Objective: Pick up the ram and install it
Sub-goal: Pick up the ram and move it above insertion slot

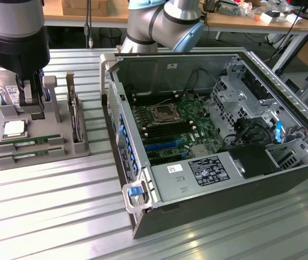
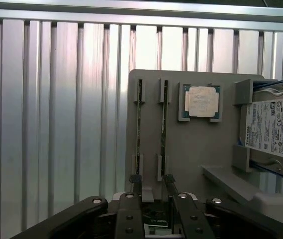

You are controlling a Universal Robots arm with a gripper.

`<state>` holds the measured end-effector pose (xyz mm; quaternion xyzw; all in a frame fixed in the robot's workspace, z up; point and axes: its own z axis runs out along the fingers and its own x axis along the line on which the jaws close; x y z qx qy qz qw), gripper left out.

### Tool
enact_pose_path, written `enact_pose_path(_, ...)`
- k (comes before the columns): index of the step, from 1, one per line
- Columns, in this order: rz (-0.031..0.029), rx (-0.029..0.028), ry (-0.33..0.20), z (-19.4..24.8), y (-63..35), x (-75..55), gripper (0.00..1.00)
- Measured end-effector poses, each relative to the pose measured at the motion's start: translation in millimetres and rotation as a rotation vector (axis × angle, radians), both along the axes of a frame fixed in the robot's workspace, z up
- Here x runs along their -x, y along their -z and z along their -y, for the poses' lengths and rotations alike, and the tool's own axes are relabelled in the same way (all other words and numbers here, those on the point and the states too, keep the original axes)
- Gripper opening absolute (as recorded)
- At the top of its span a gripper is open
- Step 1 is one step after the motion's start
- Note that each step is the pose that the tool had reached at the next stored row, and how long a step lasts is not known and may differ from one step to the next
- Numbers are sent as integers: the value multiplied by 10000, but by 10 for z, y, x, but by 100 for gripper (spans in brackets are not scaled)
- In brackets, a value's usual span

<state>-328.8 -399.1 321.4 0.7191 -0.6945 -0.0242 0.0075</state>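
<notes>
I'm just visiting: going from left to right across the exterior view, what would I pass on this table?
Gray holder carrying the ram sticks → motherboard inside the open computer case → metal drive cage.

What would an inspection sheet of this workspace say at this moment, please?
Surface: ribbed metal table, carrying a grey tray and an open computer case.
Job's things: memory stick and its twin lie side by side in the tray's slots, neither held.
Clutter: processor and hard drive sit in the same tray.
Grippers: gripper open, above the tray at one end of the sticks, holding nothing.
Cables: black cables inside the case.
Surroundings: wooden bench behind, with assorted items.
</notes>
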Motion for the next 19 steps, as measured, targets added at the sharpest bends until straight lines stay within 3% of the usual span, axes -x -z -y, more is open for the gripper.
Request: enact_pose_path(19, 0, 0, 0, 0, 96, 0, 30)
